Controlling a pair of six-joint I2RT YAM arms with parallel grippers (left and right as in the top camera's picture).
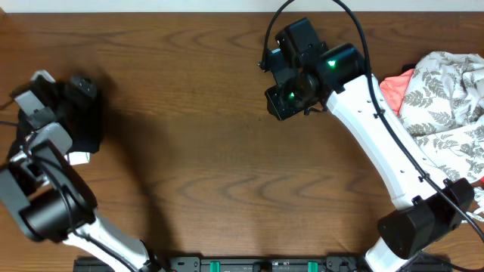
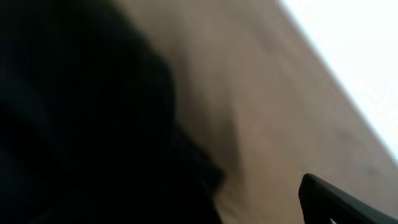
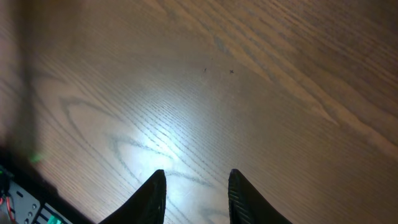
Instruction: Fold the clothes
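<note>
Two arms reach over the wooden surface (image 1: 197,151). One black garment (image 1: 85,113), gathered into a compact dark heap, lies at the left edge, partly under the left arm (image 1: 45,181). That arm's wrist view is blurred: dark cloth fills its left side, and one fingertip (image 2: 339,199) shows low at the right, clear of the cloth, so the left jaws stand released and wide. The right arm (image 1: 378,128) is far and right of centre over bare wood. The right jaws are released, partly parted, their fingers (image 3: 152,199) above the grain. At the right edge, white leaf-print fabric (image 1: 454,91) touches a coral piece (image 1: 393,87).
</note>
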